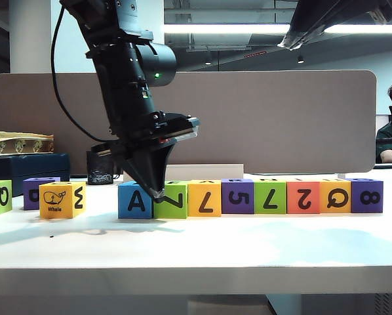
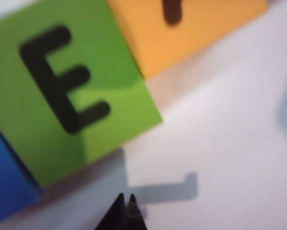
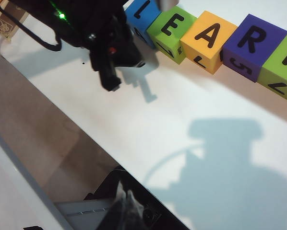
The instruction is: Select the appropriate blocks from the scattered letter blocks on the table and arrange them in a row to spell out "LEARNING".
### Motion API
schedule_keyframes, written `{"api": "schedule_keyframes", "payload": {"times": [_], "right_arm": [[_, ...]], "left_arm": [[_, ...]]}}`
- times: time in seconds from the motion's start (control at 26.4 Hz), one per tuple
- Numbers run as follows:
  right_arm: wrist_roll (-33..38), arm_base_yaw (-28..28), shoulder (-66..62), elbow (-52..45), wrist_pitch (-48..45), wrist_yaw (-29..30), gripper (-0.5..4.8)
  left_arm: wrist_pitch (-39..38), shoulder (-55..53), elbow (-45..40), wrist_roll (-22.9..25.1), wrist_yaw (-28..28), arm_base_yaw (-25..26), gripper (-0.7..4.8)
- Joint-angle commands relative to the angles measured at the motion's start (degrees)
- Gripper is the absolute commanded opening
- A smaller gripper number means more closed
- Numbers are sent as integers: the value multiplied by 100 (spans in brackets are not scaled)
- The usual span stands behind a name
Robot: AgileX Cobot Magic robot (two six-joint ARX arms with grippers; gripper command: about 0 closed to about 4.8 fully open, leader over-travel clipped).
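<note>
From the front we see eight letter blocks (image 1: pixel 248 197) side by side in one row on the table (image 1: pixel 196 243), starting with a blue block (image 1: pixel 134 200). Here their front faces show an A, then what look like numbers. The right wrist view shows their tops, spelling L, E, A, R. The left gripper (image 1: pixel 158 192) points down, tips pinched together, holding nothing, just in front of the green E block (image 2: pixel 71 91). The front view shows the right gripper (image 3: pixel 125 201), up off the table; we cannot tell if its fingers are apart.
</note>
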State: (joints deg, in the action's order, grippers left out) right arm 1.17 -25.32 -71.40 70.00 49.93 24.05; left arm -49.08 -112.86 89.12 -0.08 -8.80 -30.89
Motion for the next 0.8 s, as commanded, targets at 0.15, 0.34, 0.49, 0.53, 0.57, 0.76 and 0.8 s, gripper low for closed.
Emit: {"api": "schedule_keyframes", "payload": {"times": [0.15,0.34,0.49,0.53,0.57,0.76,0.8], "right_arm": [[-15,-7,17,24,-87,9,-1],[-15,-7,17,24,-90,9,-1],[-15,-7,17,24,-90,9,-1],[-15,-7,17,24,-87,9,-1],[-15,-7,17,24,-87,9,-1],[-15,-7,17,24,-85,9,-1],[-15,-7,17,24,-83,9,-1]], "left_arm": [[549,28,0,-284,129,-74,-6],[680,26,-22,-472,127,-101,-6],[708,-17,-31,-487,127,-101,-6],[756,-52,-28,-487,122,-105,-6],[778,-68,-28,-490,125,-125,-6],[962,-251,-28,-492,131,-122,-6],[997,-284,-28,-492,138,-122,-6]]}}
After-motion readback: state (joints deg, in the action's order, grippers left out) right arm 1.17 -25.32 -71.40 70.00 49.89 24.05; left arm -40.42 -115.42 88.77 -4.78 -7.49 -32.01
